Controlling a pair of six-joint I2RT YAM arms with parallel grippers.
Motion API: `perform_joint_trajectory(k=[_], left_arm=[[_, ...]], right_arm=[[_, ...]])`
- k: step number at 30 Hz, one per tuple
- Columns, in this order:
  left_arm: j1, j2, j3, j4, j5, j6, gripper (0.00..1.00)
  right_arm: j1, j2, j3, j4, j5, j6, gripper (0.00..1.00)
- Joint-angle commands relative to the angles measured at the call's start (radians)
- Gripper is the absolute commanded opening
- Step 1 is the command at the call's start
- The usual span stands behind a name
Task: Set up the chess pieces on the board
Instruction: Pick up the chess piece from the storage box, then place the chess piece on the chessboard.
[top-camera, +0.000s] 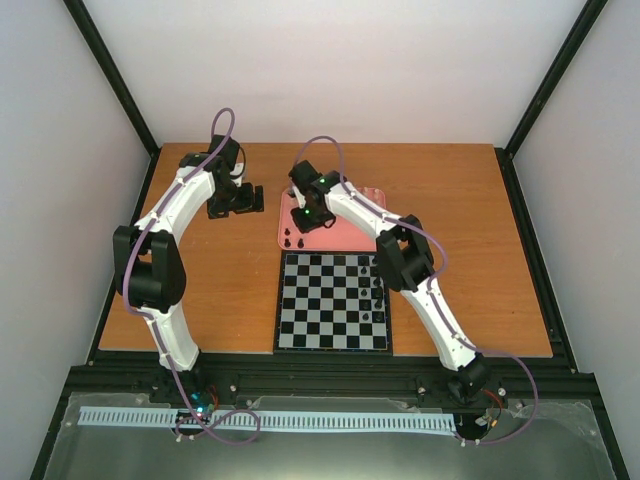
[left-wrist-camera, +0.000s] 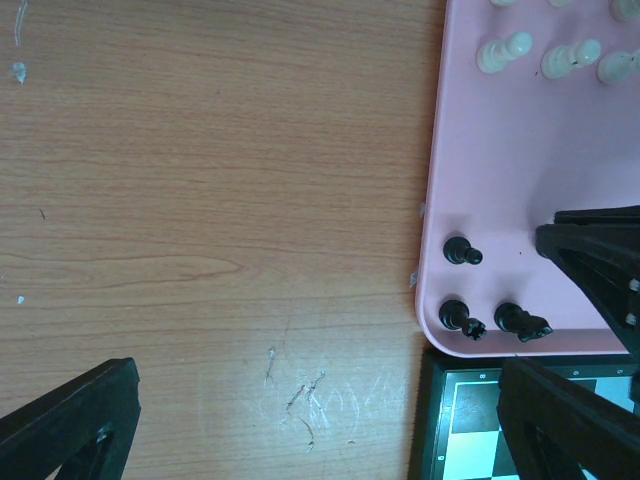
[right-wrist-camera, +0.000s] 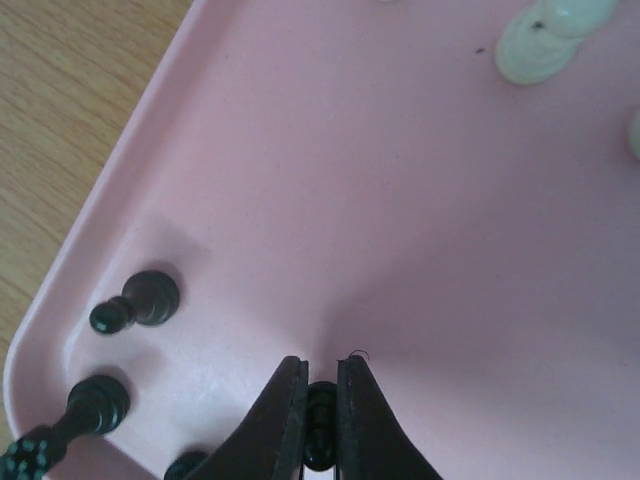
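My right gripper (right-wrist-camera: 321, 398) is low in the pink tray (right-wrist-camera: 400, 190), shut on a small black chess piece (right-wrist-camera: 321, 425) that shows between its fingers. Three more black pieces (right-wrist-camera: 140, 300) stand near the tray's corner, also visible in the left wrist view (left-wrist-camera: 460, 252). Cream-white pieces (left-wrist-camera: 505, 50) stand further into the tray. The board (top-camera: 330, 300) lies just in front of the tray, with several black pieces (top-camera: 378, 290) along its right side. My left gripper (left-wrist-camera: 320, 430) hangs open over bare wood to the left of the tray, holding nothing.
The wooden table (top-camera: 220, 290) extends left of the board and tray. A black frame rail (top-camera: 330, 375) runs along the near edge. The right arm's fingers (left-wrist-camera: 590, 250) reach into the left wrist view over the tray.
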Motion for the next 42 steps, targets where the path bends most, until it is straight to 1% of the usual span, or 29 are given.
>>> perform_joint_trajectory(k=[1,3,5,7,10,15,19,22,25,30,36,42], left_arm=[[0.000,-0.023,0.022,0.005,0.004,-0.006,1.00],[0.000,-0.024,0.026,0.004,0.002,-0.006,1.00],[0.000,-0.026,0.027,0.003,0.000,-0.006,1.00],[0.000,-0.029,0.025,0.004,0.000,-0.005,1.00],[0.000,-0.030,0.021,0.004,0.002,-0.006,1.00],[0.000,-0.031,0.018,0.007,-0.003,-0.005,1.00],[0.001,-0.026,0.020,0.006,-0.004,-0.006,1.00],[0.000,-0.023,0.019,0.007,-0.002,-0.007,1.00],[0.000,-0.021,0.017,0.007,-0.004,-0.008,1.00],[0.000,-0.019,0.016,0.007,-0.003,-0.010,1.00],[0.000,-0.021,0.006,0.007,-0.012,-0.008,1.00],[0.000,-0.020,-0.001,0.012,-0.016,-0.009,1.00]], right_arm=[[-0.018,-0.150,-0.021,0.007,0.047,0.011,0.03],[-0.022,-0.220,-0.055,0.014,0.058,0.021,0.03],[-0.022,-0.309,-0.134,0.023,0.063,0.024,0.03],[-0.022,-0.408,-0.265,0.041,0.044,0.023,0.03],[-0.017,-0.579,-0.508,0.086,0.006,0.025,0.03],[0.039,-0.831,-0.868,0.105,-0.026,0.017,0.03],[0.094,-0.995,-1.100,0.135,-0.051,0.046,0.03],[0.134,-1.094,-1.226,0.164,-0.059,0.081,0.03],[0.166,-1.157,-1.326,0.194,-0.061,0.107,0.03],[0.168,-1.208,-1.432,0.258,-0.069,0.128,0.03],[0.172,-1.225,-1.518,0.321,-0.083,0.149,0.03],[0.174,-1.235,-1.555,0.325,-0.095,0.142,0.03]])
